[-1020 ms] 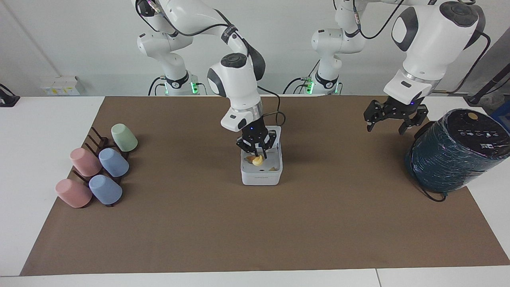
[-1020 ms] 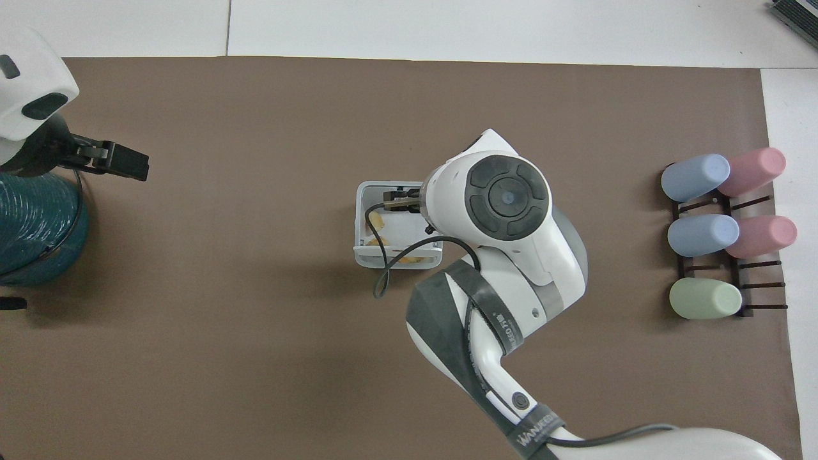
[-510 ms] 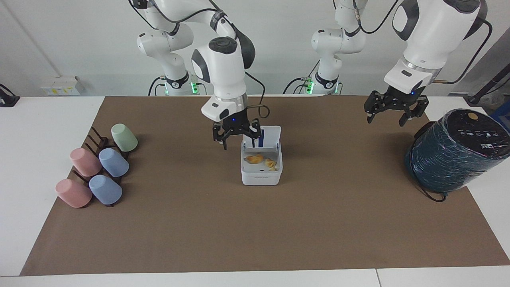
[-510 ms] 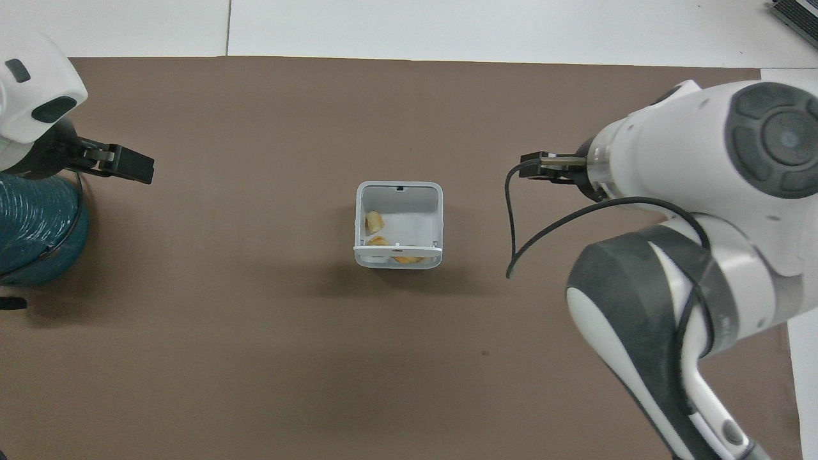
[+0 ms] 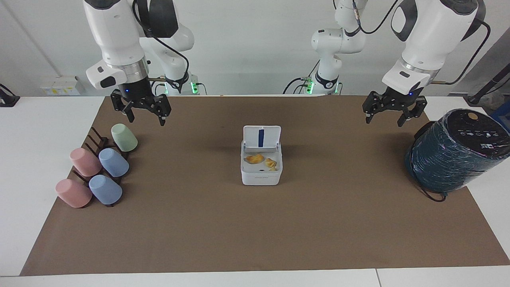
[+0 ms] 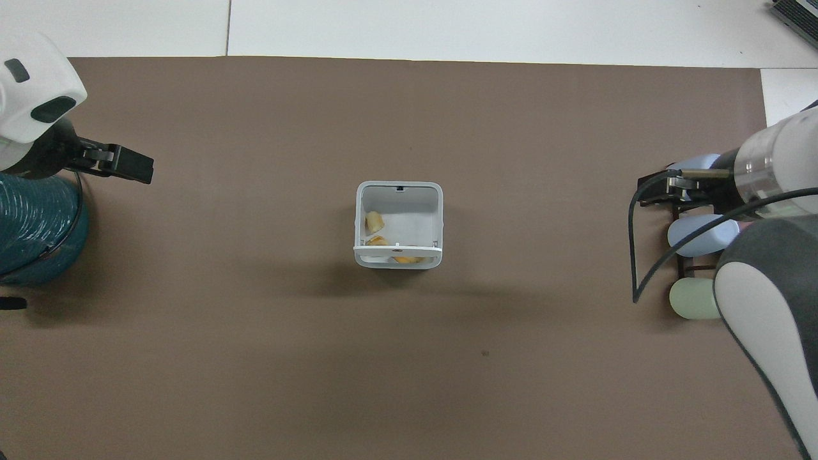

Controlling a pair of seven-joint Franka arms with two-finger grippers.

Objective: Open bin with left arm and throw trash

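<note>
The bin (image 5: 261, 167) stands at the middle of the brown mat (image 5: 255, 239), its hinged lid (image 5: 261, 137) raised upright on the side nearer the robots, a blue stripe showing on the lid's inner face. The trash (image 5: 255, 159) lies inside the bin as yellow-tan scraps on its floor. Bare mat surrounds the bin on every side, with the widest open stretch running from the bin toward the left arm's end of the mat.

The left gripper (image 5: 391, 113) hangs in the air with fingers spread and empty, over the mat near the left arm's end of the table, beside the dark-teal wrapped cylinder (image 5: 454, 151) that sits at the mat's edge there. The right gripper (image 5: 142, 111) hangs over the mat's corner at the right arm's end, fingers apart and holding nothing, above the cup rack (image 5: 97, 159). On this rack lie a green cup (image 5: 124, 137), two blue cups (image 5: 113, 162) and two pink cups (image 5: 85, 162), all tipped on their sides, close to the mat's edge.
</note>
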